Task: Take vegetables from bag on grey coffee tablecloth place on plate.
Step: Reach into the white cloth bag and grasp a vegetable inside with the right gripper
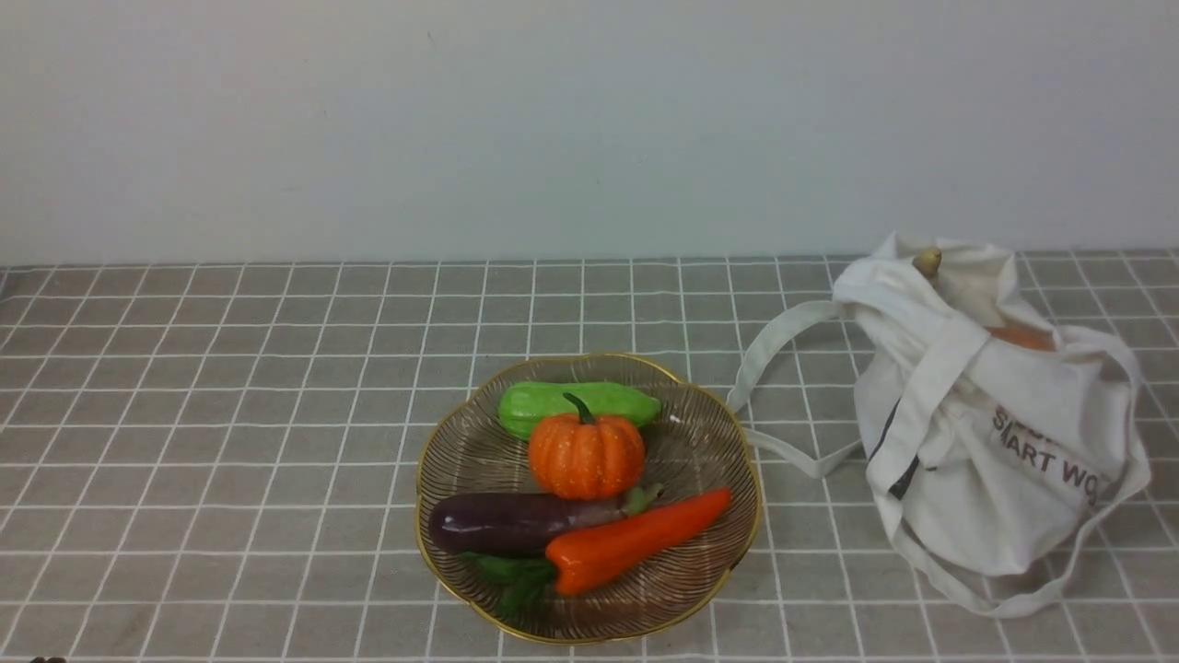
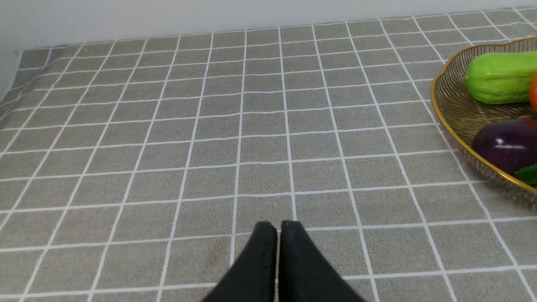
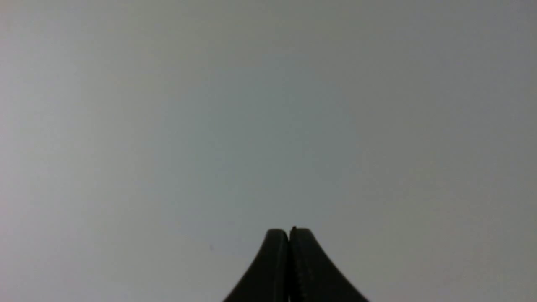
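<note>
White slouchy canvas bag (image 1: 976, 479) hides something orange (image 1: 1022, 338) (barely visible); my left pincer (image 2: 279, 228) and right pincer (image 3: 289, 233) are closed, empty. Loose straps (image 1: 778, 345) could snag me, dragging it onto the vegetable-crowded brownish ribbed-glass plate (image 1: 700, 433).

End effector: the right end effector (image 3: 289, 230) shows only its front part, coming in from the edge of the frame
Fingers: two black fingers (image 3: 268, 272), each broad at the base and curving in to a narrow rounded tip
Jaws: closed, the inner faces meeting along one thin dark seam from base to tip
Tips: level with each other, with a tiny dark nub at the tip end of the seam
Backdrop: a plain, blurred grey surface (image 3: 268, 105) fills all the rest, paler toward one side and duller toward the other
Mark: one faint dark speck (image 3: 211, 248) on the grey, near the fingers
</note>
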Controlling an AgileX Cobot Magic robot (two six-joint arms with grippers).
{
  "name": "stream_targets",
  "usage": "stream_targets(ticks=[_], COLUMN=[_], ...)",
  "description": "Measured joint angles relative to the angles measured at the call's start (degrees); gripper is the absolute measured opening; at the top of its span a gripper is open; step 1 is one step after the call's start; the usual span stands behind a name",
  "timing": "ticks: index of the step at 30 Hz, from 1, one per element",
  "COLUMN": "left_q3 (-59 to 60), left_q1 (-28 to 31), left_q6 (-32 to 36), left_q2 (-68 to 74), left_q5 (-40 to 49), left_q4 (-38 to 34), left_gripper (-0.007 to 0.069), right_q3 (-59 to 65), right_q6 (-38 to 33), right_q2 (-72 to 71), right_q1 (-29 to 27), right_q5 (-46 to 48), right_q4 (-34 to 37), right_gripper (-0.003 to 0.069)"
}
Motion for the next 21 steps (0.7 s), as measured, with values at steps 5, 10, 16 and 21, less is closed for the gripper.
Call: stream_targets(ticks=[5,10,16,21], left_q3=[0.0,0.0,0.0,0.0], left_q1=[0.0,0.0,0.0,0.0], left_q6=[0.0,0.0,0.0,0.0], left_q2=[0.0,0.0,0.0,0.0], left_q5=[0.0,0.0,0.0,0.0], left_q4=[0.0,0.0,0.0,0.0], left_gripper=[-0.0005,-0.0005,-0.0005,-0.0005], right_q3=[-16.7,-30.5,-40.3,-47.5], right_q6=[-2.1,-14.8,-24.9,-31.0], right_q2=[17.4,38.4,57.0,66.8], right_q1=[5.6,12.6,11.2,5.4], right_q5=[25.2,51.0,56.4,55.9], right_q4=[-7.4,-6.5,-2.9,5.0], right_gripper=[-0.0011,-0.0011,-0.0015,-0.0015])
